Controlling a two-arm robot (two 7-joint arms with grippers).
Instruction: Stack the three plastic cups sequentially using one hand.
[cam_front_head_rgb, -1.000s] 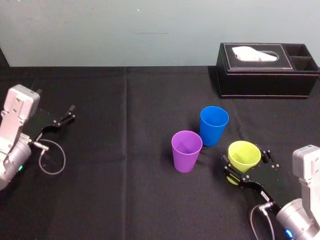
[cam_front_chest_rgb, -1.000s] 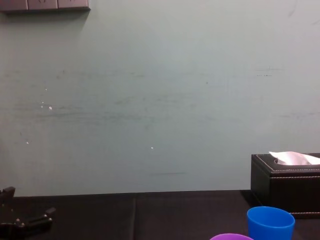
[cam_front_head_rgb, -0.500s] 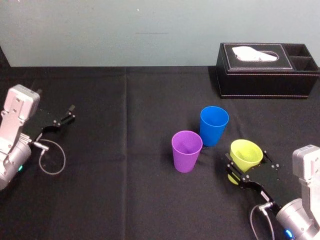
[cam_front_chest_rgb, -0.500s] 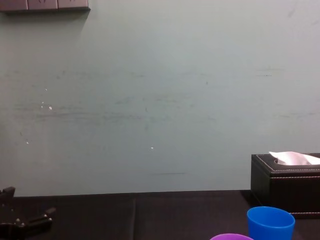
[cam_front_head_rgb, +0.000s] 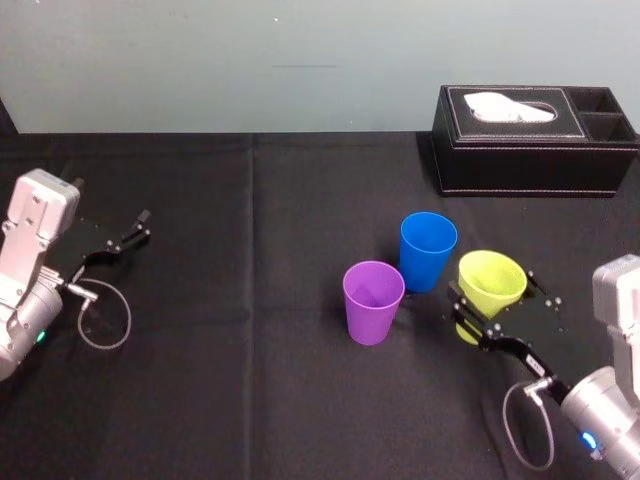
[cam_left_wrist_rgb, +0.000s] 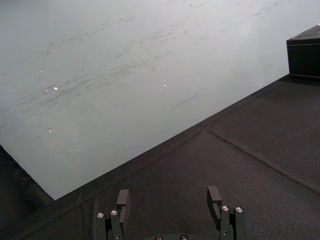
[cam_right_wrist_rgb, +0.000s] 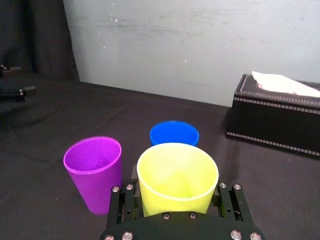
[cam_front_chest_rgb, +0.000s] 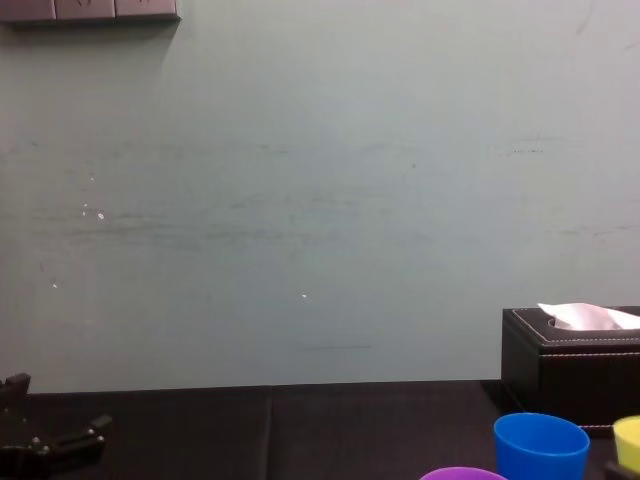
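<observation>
My right gripper (cam_front_head_rgb: 497, 305) is shut on the yellow-green cup (cam_front_head_rgb: 490, 284), with a finger on each side of its wall (cam_right_wrist_rgb: 177, 176), and holds it upright just off the cloth. The cup's edge shows at the chest view's right border (cam_front_chest_rgb: 628, 440). The blue cup (cam_front_head_rgb: 427, 250) stands upright just left of the held cup, slightly farther back (cam_right_wrist_rgb: 174, 134). The purple cup (cam_front_head_rgb: 373, 301) stands in front-left of the blue one (cam_right_wrist_rgb: 94, 165). My left gripper (cam_front_head_rgb: 125, 240) rests open at the far left with nothing between its fingers (cam_left_wrist_rgb: 169, 200).
A black tissue box (cam_front_head_rgb: 535, 140) with a white tissue sits at the back right of the black-clothed table (cam_front_head_rgb: 250, 380). A grey cable loop (cam_front_head_rgb: 105, 322) lies by the left arm. Bare cloth spreads between the left arm and the cups.
The right gripper closed on the yellow-green cup and raised it a little, toward the blue cup. Its edge now shows in the chest view. The left arm stayed still.
</observation>
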